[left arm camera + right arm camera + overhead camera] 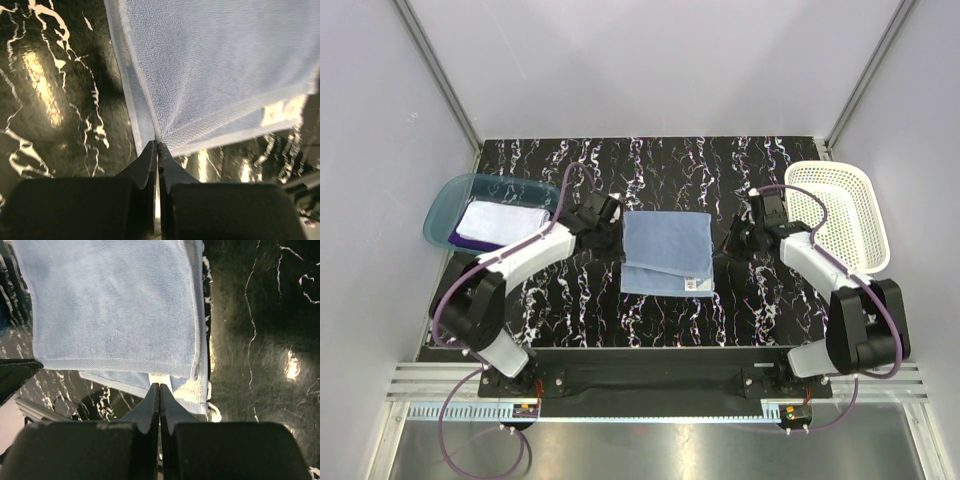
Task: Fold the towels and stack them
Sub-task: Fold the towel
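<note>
Left gripper (pixel 157 146) pinched shut on the left edge of the light blue towel (pixel 665 250), folded at worktop (pixel 570 320) centre; right gripper (pixel 160 386) closed empty just off its right edge; white towel (pixel 505 218) on purple towel (pixel 470 238) in teal tray (pixel 440 215) at left edge.

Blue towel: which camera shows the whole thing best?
The top view: the whole blue towel lies folded in the middle of the table. The left wrist view shows just the near end, one corner pinched in the left gripper. The right wrist view shows only one end, beyond the shut right gripper.
</note>
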